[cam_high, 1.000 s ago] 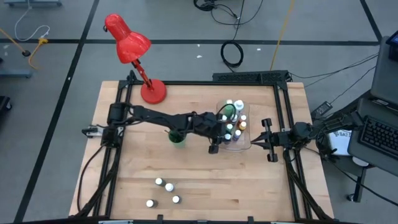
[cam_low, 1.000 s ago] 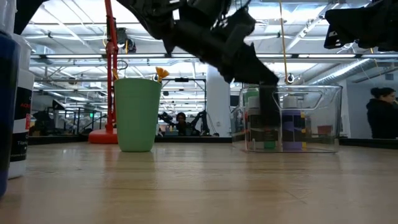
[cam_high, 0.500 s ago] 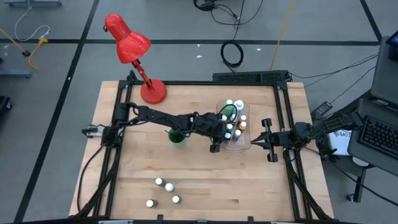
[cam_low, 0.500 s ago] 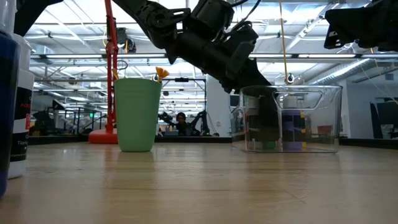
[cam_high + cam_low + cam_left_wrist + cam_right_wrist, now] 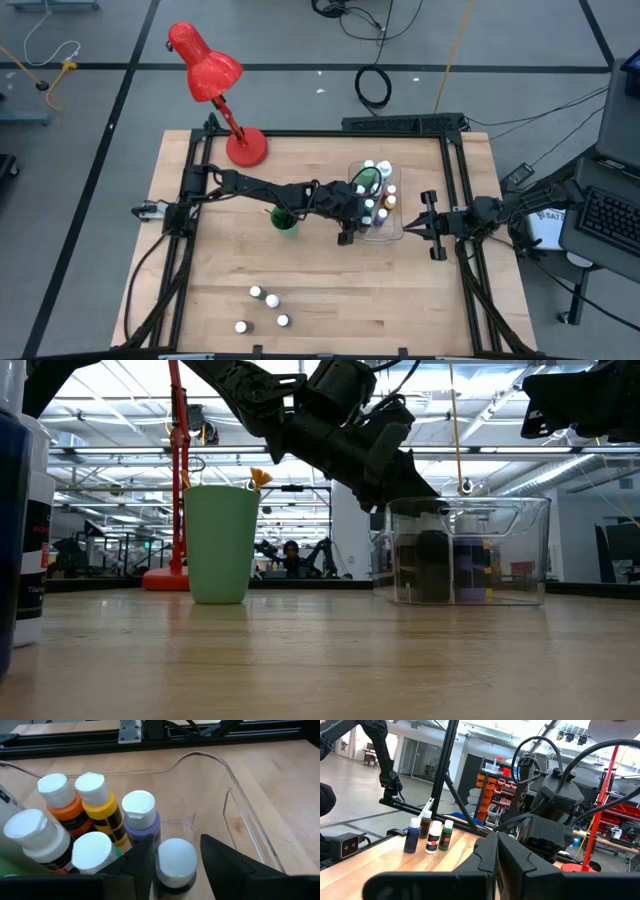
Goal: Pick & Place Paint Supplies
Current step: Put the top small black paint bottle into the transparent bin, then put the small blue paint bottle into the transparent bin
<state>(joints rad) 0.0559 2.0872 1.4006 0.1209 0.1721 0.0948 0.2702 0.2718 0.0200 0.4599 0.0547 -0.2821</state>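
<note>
**Entry: left arm at the tray, bottle release under way.**

- **Left gripper** (image 5: 172,865): reached into the near left end of the clear tray (image 5: 396,236), right of table centre. A second ago its jaws were tight on a small white-capped bottle (image 5: 173,861); they now stand apart on either side of it, with a gap showing beside the cap in the left wrist view. The arm has barely shifted meanwhile. Whether either finger touches the bottle's body cannot be told.
- **Bottle just set down:** upright inside the tray, just beside a purple bottle (image 5: 141,815). Judged delivered; the grip appears to be letting go.
- **Other tray contents:** a yellow bottle (image 5: 96,802), an orange bottle (image 5: 61,802) and more white-capped bottles, all upright and close-packed toward the far and left part of the tray. Space remains at the near right end.
- **Still loose:** four small white-capped bottles (image 5: 262,306) on the near part of the table, well apart from the tray. The same four bottles (image 5: 429,835) stand at the table's edge in the right wrist view.
- **Green cup** (image 5: 285,221): left of the tray; an orange tip shows above its rim in the low view.
- **Right gripper** (image 5: 431,227): waits right of the tray, jaws closed on nothing.
- **Standing of the task:** part done; the near bottles are probably next once the left arm lifts clear without tipping its neighbours.
</note>
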